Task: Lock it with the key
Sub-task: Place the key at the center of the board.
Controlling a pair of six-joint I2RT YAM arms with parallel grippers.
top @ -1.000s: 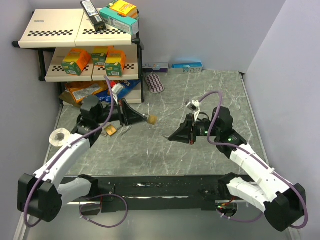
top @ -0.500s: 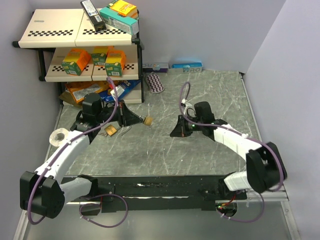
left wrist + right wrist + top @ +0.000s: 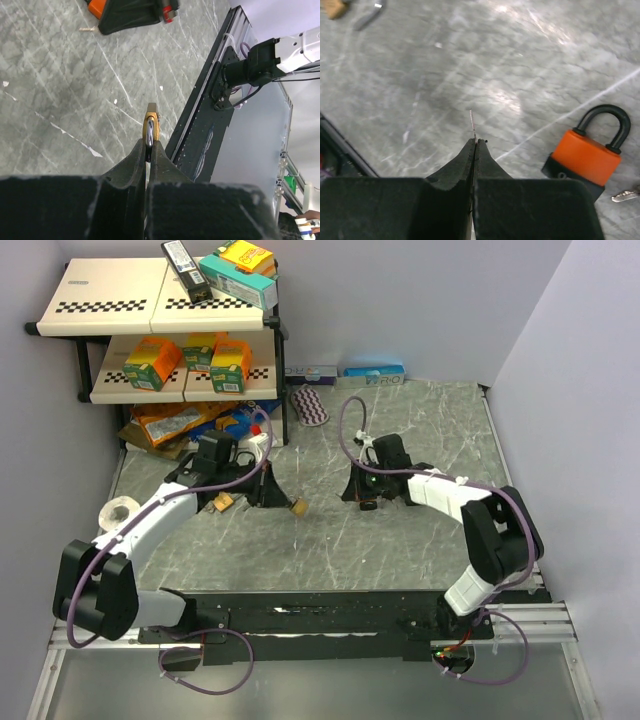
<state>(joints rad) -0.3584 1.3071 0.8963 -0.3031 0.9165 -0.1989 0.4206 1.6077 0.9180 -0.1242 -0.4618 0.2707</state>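
My left gripper [image 3: 283, 498] is shut on a small brass padlock [image 3: 298, 508] and holds it well above the table. In the left wrist view the gripper [image 3: 148, 150] pinches the lock's silver shackle, and the brass padlock [image 3: 150, 122] sticks out edge-on past the fingertips. My right gripper [image 3: 350, 494] stands a little to the right of it, tips pointing left. In the right wrist view the gripper [image 3: 475, 141] is shut on a thin key [image 3: 472, 122], seen edge-on. An orange padlock [image 3: 587, 156] with a black shackle lies on the table to its right.
A second brass padlock [image 3: 222, 503] with loose keys lies left of my left gripper. A roll of tape [image 3: 120, 512] sits at the left edge. A shelf [image 3: 150, 310] with boxes stands back left. A purple patterned object [image 3: 310, 405] and flat boxes [image 3: 375, 370] lie at the back wall.
My left gripper has moved down and nearer with the brass padlock. My right gripper has come down toward the table, its arm folding in.
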